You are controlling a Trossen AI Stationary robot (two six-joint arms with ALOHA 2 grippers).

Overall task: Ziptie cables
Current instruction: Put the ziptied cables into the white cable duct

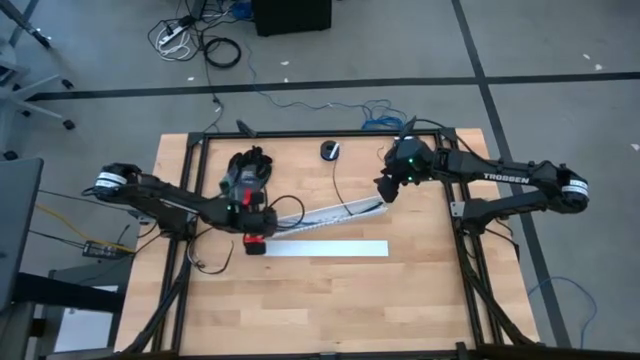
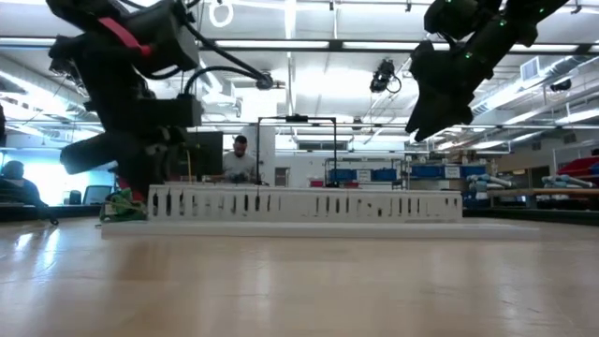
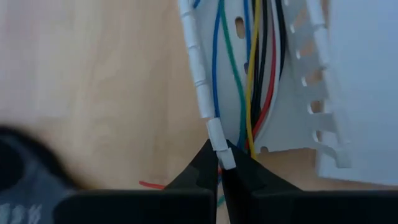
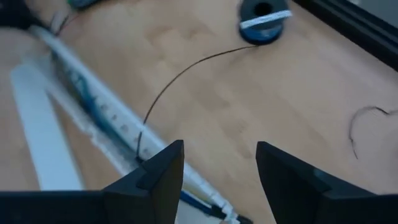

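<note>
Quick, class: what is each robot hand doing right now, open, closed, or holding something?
Left hand: closed on one white wall tab at the duct end.
Right hand: open, holding nothing, hanging above the duct's other end.

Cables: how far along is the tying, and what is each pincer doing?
Done: the cables lie in the white slotted duct. In hand: the left pincer is shut on one white wall tab at the duct's end; the right pincer hangs open above the duct's other end, holding nothing. Left: no tie shows around the cables, so the tying itself looks not yet done. The flat white strip lies beside the duct.
</note>
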